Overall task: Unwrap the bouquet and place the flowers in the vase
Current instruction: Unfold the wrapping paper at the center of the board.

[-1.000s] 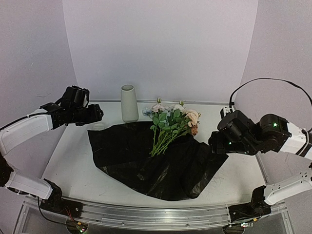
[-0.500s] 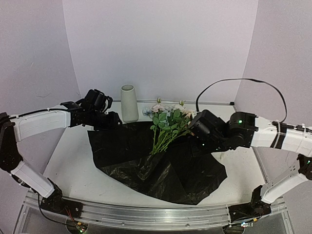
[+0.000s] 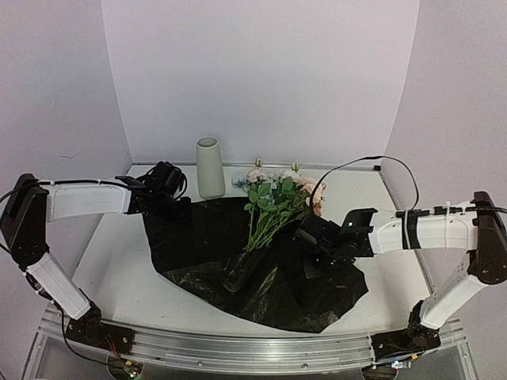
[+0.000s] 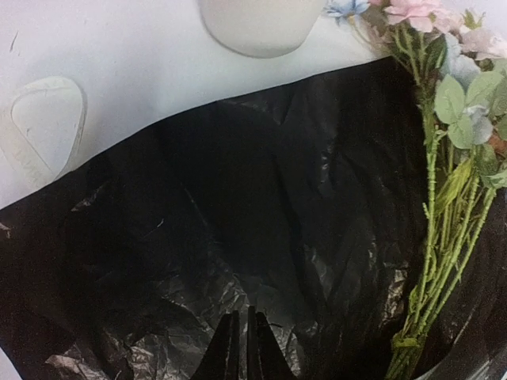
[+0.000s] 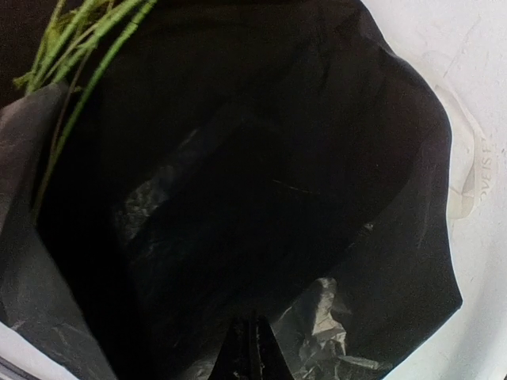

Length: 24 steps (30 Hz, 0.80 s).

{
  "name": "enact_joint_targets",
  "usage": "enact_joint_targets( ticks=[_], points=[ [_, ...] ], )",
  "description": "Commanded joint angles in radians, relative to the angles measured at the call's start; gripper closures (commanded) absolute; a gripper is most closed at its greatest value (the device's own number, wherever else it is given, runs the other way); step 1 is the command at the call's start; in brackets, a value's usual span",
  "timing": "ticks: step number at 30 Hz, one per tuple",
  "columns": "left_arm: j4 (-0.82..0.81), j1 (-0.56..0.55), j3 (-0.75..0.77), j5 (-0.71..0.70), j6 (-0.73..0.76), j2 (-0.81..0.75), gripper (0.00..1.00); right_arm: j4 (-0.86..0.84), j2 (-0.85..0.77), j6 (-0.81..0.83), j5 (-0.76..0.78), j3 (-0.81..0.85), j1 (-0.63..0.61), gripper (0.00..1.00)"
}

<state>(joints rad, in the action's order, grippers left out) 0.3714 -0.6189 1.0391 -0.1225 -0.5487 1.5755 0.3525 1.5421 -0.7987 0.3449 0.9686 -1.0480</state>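
Black crinkled wrapping sheet (image 3: pixel 222 265) is lying spread across the white table (image 3: pixel 119 269). The bunch of pink, peach, white and pale blue artificial flowers (image 3: pixel 273 202) is resting on its far part, blooms toward the back wall and green stems pointing nearer. The tall slim matte white vase (image 3: pixel 210 168) is standing upright at the sheet's far left edge, apart from the blooms. The left arm is stretching in low from the left, its left gripper (image 3: pixel 177 209) pointing down at the sheet, fingers pressed together; whether they are pinching a fold I cannot tell. The right arm is reaching in flat from the right, the right gripper (image 3: pixel 306 240) clamped closed over the sheet just right of the stems.
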Motion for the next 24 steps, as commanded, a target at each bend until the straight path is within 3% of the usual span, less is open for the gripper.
enact_joint_targets(
  ticks=[1,9,24],
  points=[
    [-0.041,-0.001,-0.01,-0.068,-0.013,0.041,0.96,-0.038,0.01,-0.02,-0.035,-0.077,0.057,1.0],
    [-0.04,0.008,-0.065,-0.192,-0.067,0.087,1.0,-0.109,0.003,-0.016,-0.096,-0.21,0.14,1.0],
    [-0.039,0.077,-0.145,-0.249,-0.154,0.138,1.0,-0.15,-0.017,-0.178,-0.153,-0.376,0.21,1.0]
  ],
)
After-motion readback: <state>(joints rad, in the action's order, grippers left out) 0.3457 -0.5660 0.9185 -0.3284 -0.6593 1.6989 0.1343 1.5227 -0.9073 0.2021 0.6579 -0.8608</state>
